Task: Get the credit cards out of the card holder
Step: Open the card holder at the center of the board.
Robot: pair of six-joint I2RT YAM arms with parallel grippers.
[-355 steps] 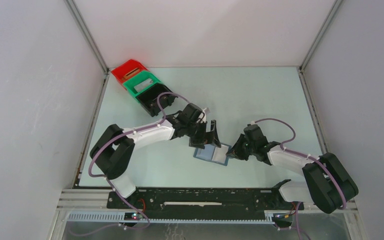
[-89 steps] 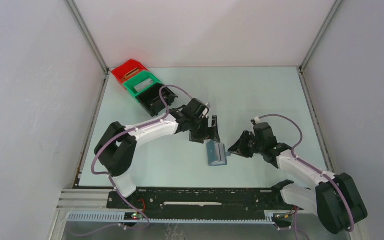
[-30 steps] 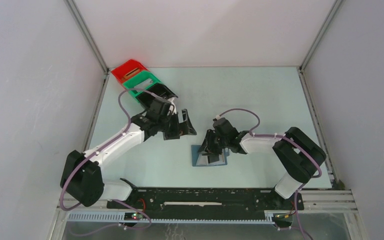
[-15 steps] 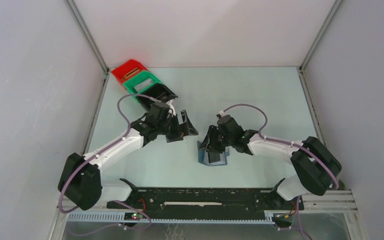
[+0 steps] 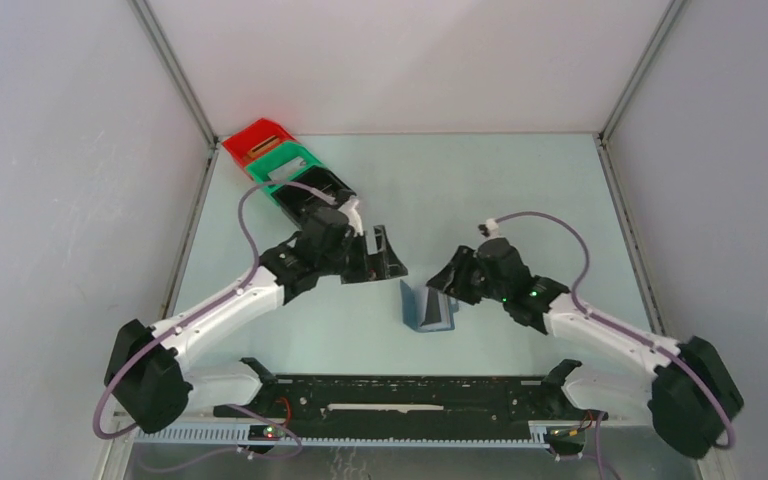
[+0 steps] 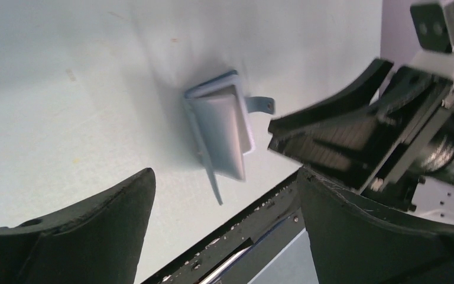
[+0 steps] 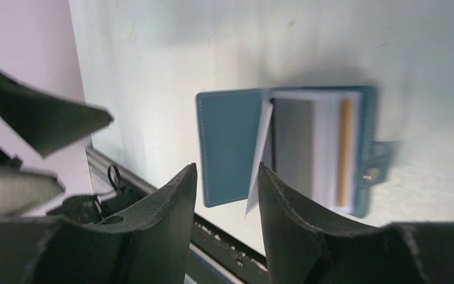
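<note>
Top view: holder (image 5: 430, 312) on table (image 5: 520, 190), between the two grippers. It sits just off the tips of the right gripper (image 5: 442, 282), on their near side, and a little further from the left gripper (image 5: 378, 262), to its near right. One flap (image 5: 405, 300) stands up on the side toward the left gripper, and a thin white leaf inside stands up too. Contact with the right tips cannot be told from here. Left gripper spread wide, empty. Red bin (image 5: 255, 135), green bin (image 5: 280, 163) and black bin (image 5: 318, 188) stand in a row behind the left gripper, black one nearest its wrist. Right wrist view shows the inside: holder open straight ahead of the tips, partly seen through the narrow gap between them. These fingers are a little apart, gripping nothing. From the left: teal flap, thin white leaf (image 7: 260, 157) standing on edge, grey panel (image 7: 292, 148), white panel with tan strip (image 7: 344, 151), then tab (image 7: 373, 165) with stud at far right. Cards: grey panel may be a card or lining, cannot tell. Left wrist view gives the other side. There the holder is pale and blurred, ahead between the wide-set fingers (image 6: 94, 236) and clear of both. Its tab points toward the right gripper's dark fingers, just beside it; touching or not cannot be told.
</note>
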